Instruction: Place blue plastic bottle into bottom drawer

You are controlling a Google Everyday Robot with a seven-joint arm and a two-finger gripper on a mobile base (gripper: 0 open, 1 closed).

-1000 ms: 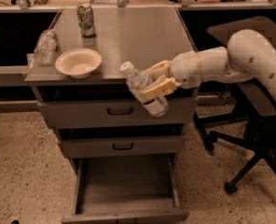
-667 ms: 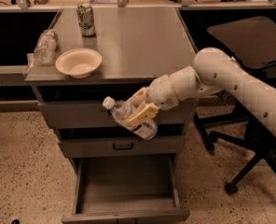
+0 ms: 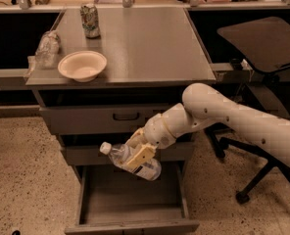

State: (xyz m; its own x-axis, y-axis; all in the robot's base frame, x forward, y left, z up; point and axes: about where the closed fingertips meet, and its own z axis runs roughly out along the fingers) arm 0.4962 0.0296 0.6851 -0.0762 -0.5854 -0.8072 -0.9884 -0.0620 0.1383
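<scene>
Blue plastic bottle (image 3: 119, 154), held in the air in front of the cabinet. Its middle and most of its label are hidden behind the gripper (image 3: 135, 159), whose jaws are closed across the bottle's body. The long axis lies near horizontal and slightly tilted, with the white cap pointing left and a little up and the base pointing right and down. The bottle hangs level with the middle drawer (image 3: 84, 155), above the rear of the pulled-out bottom drawer (image 3: 130, 226) and not touching it. The drawer's visible floor is plain grey, and its front face is cut off by the lower frame edge. On the cabinet top (image 3: 145, 43) stand a white bowl (image 3: 82, 65), a drink can (image 3: 90, 20) and a crumpled clear bag (image 3: 47, 48). The arm's far end leaves the frame at right, beside an office chair (image 3: 262, 43).
</scene>
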